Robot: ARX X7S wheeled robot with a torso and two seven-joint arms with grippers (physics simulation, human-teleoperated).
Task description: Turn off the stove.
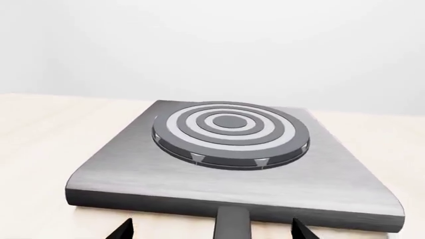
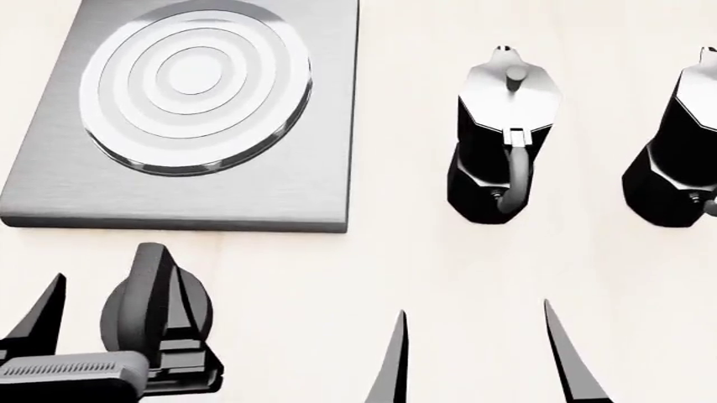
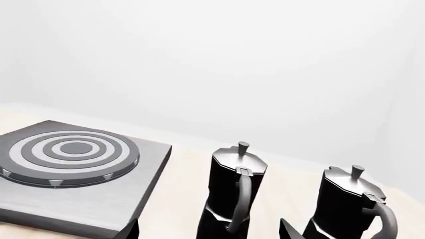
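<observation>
Head view showed the risk plainly enough — the left gripper (image 2: 107, 332) stood with its fingers apart on either side of the knob (image 2: 151, 306), and neither pad looked to be pressing on the raised ridge yet. If the wrist turned before the fingers closed, I judged they would slip round the ridge and the knob would stay where it was. A close that landed off the ridge's middle could just as well skid off the black ribbed rim. Whether one finger already touched the knob I could not tell; the gripper body hid that side.

Taking the stove (image 2: 280, 180) as the landmark, the knob lay on the table (image 2: 336, 277) just off the plate's near edge, near its middle, apart from the plate. The left wrist view agreed, with the knob's ridge standing upright between two dark fingertips close below the plate's front edge. The right gripper (image 2: 482, 361) hung off the plate's near right corner, its fingers spread and holding nothing — near the closer moka pot (image 2: 505, 138), which a careless sweep could topple.
</observation>
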